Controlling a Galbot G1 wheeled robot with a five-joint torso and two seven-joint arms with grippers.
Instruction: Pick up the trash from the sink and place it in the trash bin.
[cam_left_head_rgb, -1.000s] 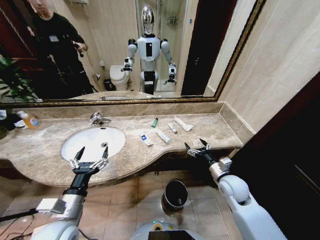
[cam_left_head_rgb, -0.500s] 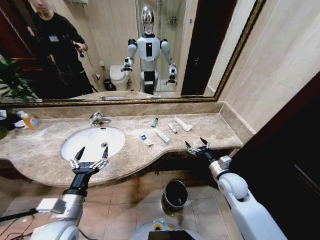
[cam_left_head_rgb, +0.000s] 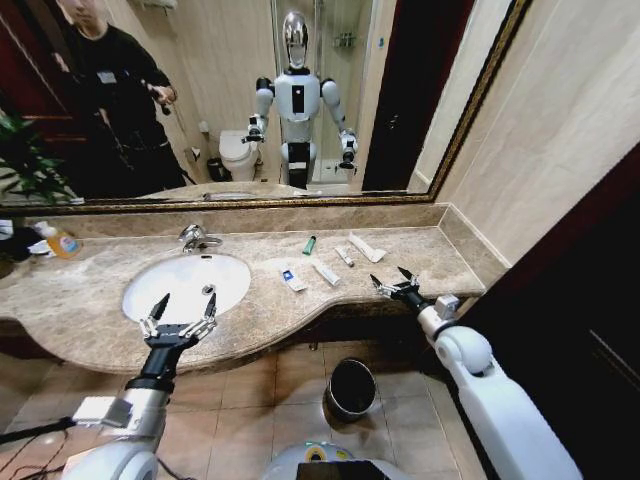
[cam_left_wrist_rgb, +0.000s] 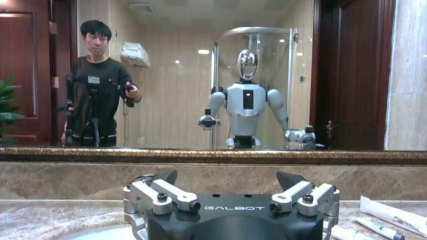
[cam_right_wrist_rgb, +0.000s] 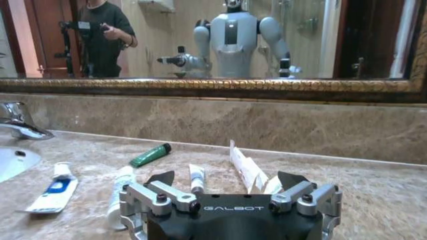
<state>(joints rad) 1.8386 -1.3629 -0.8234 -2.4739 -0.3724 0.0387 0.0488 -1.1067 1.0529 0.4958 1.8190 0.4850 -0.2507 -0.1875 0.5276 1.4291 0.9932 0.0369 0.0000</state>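
Note:
The trash lies on the marble counter right of the sink (cam_left_head_rgb: 150, 290): a green tube (cam_left_head_rgb: 310, 244), a white packet with a blue mark (cam_left_head_rgb: 292, 279), a white tube (cam_left_head_rgb: 326, 273), a smaller tube (cam_left_head_rgb: 344, 256) and a white sachet (cam_left_head_rgb: 367, 248). My right gripper (cam_left_head_rgb: 392, 282) is open above the counter's front right, a short way from them. Its wrist view shows the green tube (cam_right_wrist_rgb: 151, 155), the packet (cam_right_wrist_rgb: 53, 187) and the sachet (cam_right_wrist_rgb: 243, 165) beyond the open gripper (cam_right_wrist_rgb: 227, 177). My left gripper (cam_left_head_rgb: 180, 312) hovers open at the sink's front rim. On the floor below stands the trash bin (cam_left_head_rgb: 351, 388).
A chrome tap (cam_left_head_rgb: 195, 238) rises behind the basin. At the counter's far left stands a clear bottle with an orange label (cam_left_head_rgb: 60, 240). A framed mirror (cam_left_head_rgb: 250, 100) spans the back wall, and a beige wall closes the counter's right end.
My right gripper has moved a little forward over the counter toward the trash. The left arm has not moved.

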